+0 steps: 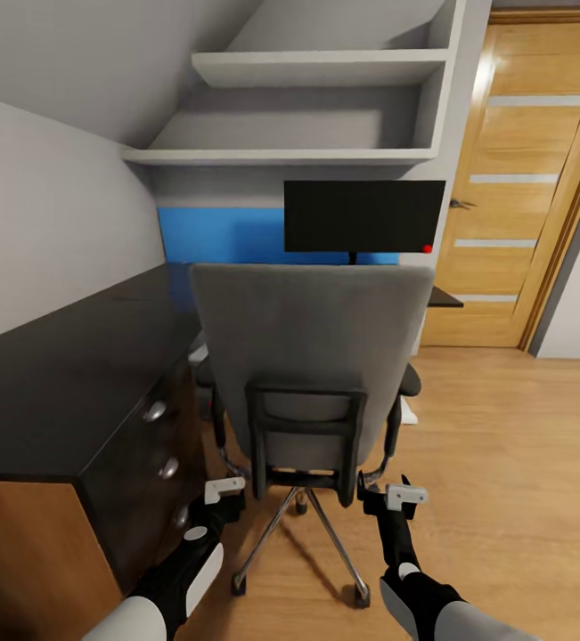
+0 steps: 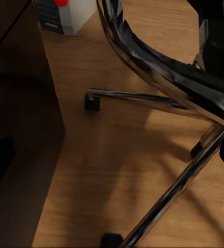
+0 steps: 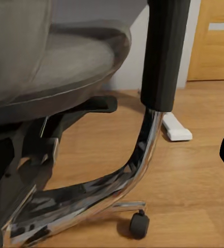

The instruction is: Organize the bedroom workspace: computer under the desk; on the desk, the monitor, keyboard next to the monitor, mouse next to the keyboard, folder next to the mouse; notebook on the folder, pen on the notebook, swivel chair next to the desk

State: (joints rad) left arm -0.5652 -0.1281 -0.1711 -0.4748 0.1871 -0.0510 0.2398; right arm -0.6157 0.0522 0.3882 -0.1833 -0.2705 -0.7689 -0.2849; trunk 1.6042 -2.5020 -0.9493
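Facing the rear of the grey padded swivel chair (image 1: 312, 356), with its tall back, black armrests and chrome star base on castors, the robot holds both arms low, one on each side of the chair's base. The left gripper (image 1: 221, 495) sits beside the base on the desk side; the right gripper (image 1: 395, 495) sits on the opposite side. Whether either pincer is released or clenched cannot be determined.

The chair stands just beside the long glossy black desk (image 1: 67, 374), whose black drawers carry round silver knobs (image 1: 155, 410). The wide black-fronted monitor (image 1: 364, 216), with a small red dot at a lower corner, stands beyond the chair back, before a blue wall panel (image 1: 218, 236).

In the left wrist view, the light grey computer tower (image 2: 65, 15) with a red dot rests on the wooden floor (image 2: 112, 170) beyond a castor (image 2: 92, 102).
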